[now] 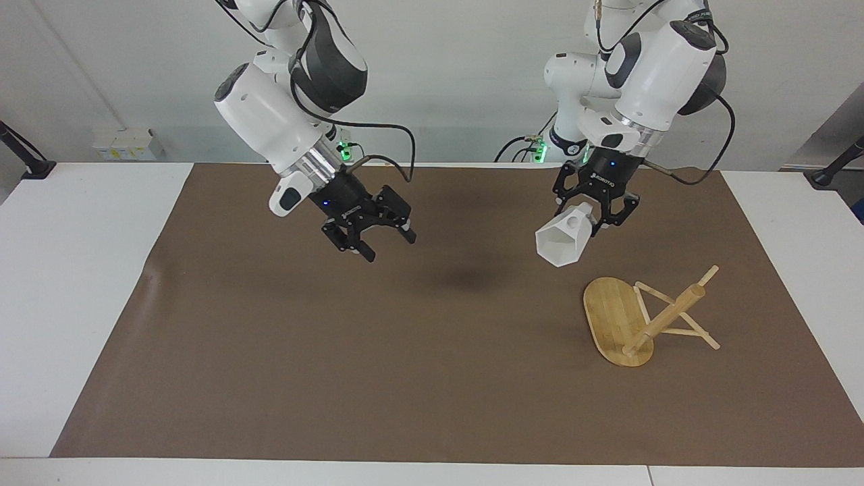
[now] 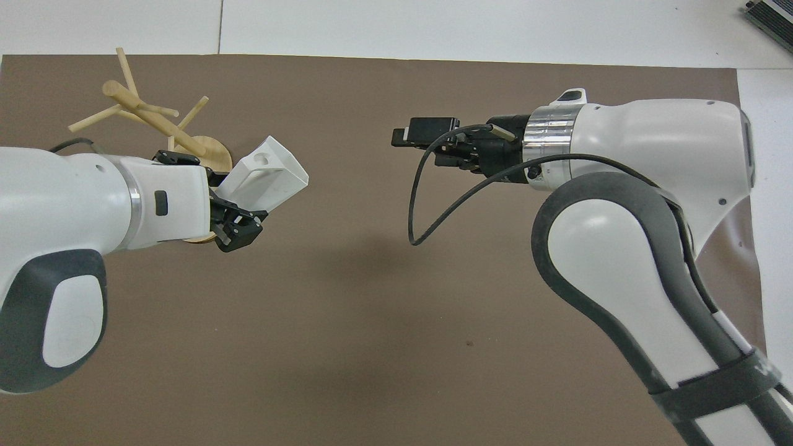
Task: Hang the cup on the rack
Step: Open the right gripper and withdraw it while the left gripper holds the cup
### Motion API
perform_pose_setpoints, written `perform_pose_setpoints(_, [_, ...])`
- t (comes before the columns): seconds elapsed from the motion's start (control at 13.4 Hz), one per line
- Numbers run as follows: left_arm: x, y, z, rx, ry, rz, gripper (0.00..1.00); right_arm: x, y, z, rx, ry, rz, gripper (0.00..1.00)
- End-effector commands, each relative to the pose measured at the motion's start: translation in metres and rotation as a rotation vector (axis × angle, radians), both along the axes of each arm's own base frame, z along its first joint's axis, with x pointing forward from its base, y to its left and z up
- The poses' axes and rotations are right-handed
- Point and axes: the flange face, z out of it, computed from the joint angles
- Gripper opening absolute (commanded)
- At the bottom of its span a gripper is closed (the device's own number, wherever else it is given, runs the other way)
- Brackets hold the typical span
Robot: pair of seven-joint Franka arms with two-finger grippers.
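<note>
Cup [image 1: 561, 244] clamped in left tool [image 1: 594, 214], airborne.
Right tool [image 1: 378, 237] wide open, empty; rack [image 2: 145, 118] base partly hidden under left tool.

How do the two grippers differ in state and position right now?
The left gripper is shut on the cup; the right gripper is open and empty. The left gripper hangs near the rack; the right gripper is over bare brown mat. Both are in the air.
</note>
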Motion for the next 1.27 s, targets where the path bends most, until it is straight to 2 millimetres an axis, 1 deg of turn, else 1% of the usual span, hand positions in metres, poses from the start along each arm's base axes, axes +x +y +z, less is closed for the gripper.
perform_pose_setpoints(0.0, [0.018, 0.010, -0.010, -0.003, -0.045, 0.086, 0.00, -0.007, -0.063, -0.003, -0.240, 0.025, 0.019, 1.00])
perform_pose_setpoints(0.07, [0.028, 0.010, -0.022, -0.005, -0.054, 0.097, 0.00, -0.008, -0.083, -0.001, -0.370, 0.011, 0.048, 1.00])
perform_pose_setpoints(0.15, [0.038, 0.010, -0.025, -0.010, -0.074, 0.106, 0.00, -0.008, -0.101, -0.001, -0.462, 0.009, 0.079, 1.00])
perform_pose_setpoints(0.22, [0.046, 0.010, -0.028, -0.015, -0.085, 0.115, 0.00, -0.009, -0.124, -0.002, -0.520, 0.020, 0.085, 1.00])
perform_pose_setpoints(0.3, [0.054, 0.011, -0.029, -0.018, -0.094, 0.123, 0.00, -0.009, -0.143, -0.004, -0.540, 0.038, 0.067, 1.00])
perform_pose_setpoints(0.37, [0.058, 0.018, -0.029, -0.022, -0.109, 0.145, 0.00, -0.011, -0.165, -0.005, -0.549, 0.068, 0.040, 1.00])
perform_pose_setpoints(0.45, [0.060, 0.022, -0.030, -0.024, -0.114, 0.156, 0.00, -0.014, -0.187, -0.001, -0.567, 0.081, 0.010, 1.00])
perform_pose_setpoints(0.6, [0.065, 0.027, -0.038, -0.039, -0.089, 0.218, 0.00, -0.022, -0.220, 0.012, -0.578, 0.099, -0.037, 1.00])
perform_pose_setpoints(0.75, [0.068, 0.039, -0.041, -0.043, -0.079, 0.266, 0.00, -0.031, -0.232, 0.026, -0.565, 0.145, -0.047, 1.00])
perform_pose_setpoints(0.82, [0.068, 0.040, -0.041, -0.045, -0.078, 0.268, 0.00, -0.034, -0.235, 0.034, -0.561, 0.159, -0.048, 1.00])
perform_pose_setpoints(0.97, [0.071, 0.039, -0.049, -0.050, -0.062, 0.294, 0.00, -0.038, -0.234, 0.055, -0.556, 0.183, -0.043, 1.00])
perform_pose_setpoints(1.05, [0.073, 0.044, -0.050, -0.056, -0.057, 0.325, 0.00, -0.040, -0.234, 0.064, -0.554, 0.194, -0.040, 1.00])
perform_pose_setpoints(1.2, [0.075, 0.047, -0.053, -0.058, -0.051, 0.340, 0.00, -0.046, -0.233, 0.076, -0.547, 0.223, -0.033, 1.00])
